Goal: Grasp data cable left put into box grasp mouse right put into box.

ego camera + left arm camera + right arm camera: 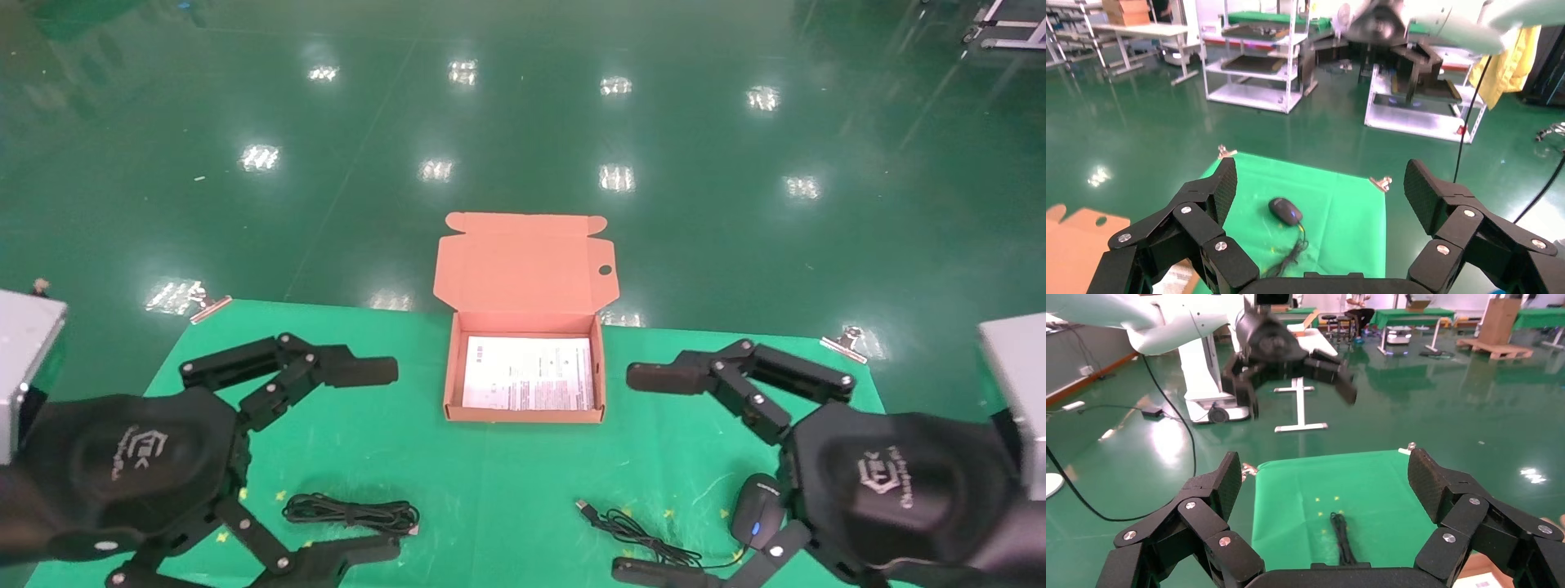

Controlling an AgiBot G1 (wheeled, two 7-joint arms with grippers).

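1. Green mat [507,490] on table, shiny green factory floor behind.
2. box [525,412] lid up at far centre, only a leaflet [528,373] inside.
3. data cable [351,514] near left, mouse [756,510] near right, both untouched; nothing done yet.
4. left gripper [372,461] and right gripper [645,474] hover spread wide, holding nothing.

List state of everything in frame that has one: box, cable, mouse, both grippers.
box: lid open, upright at the far side; only a white leaflet lying flat inside.
data cable: bundled, on the table, ungrasped.
mouse: on the table, cord bundled, ungrasped.
left gripper: open, empty, above the table.
right gripper: open, empty, above the table.
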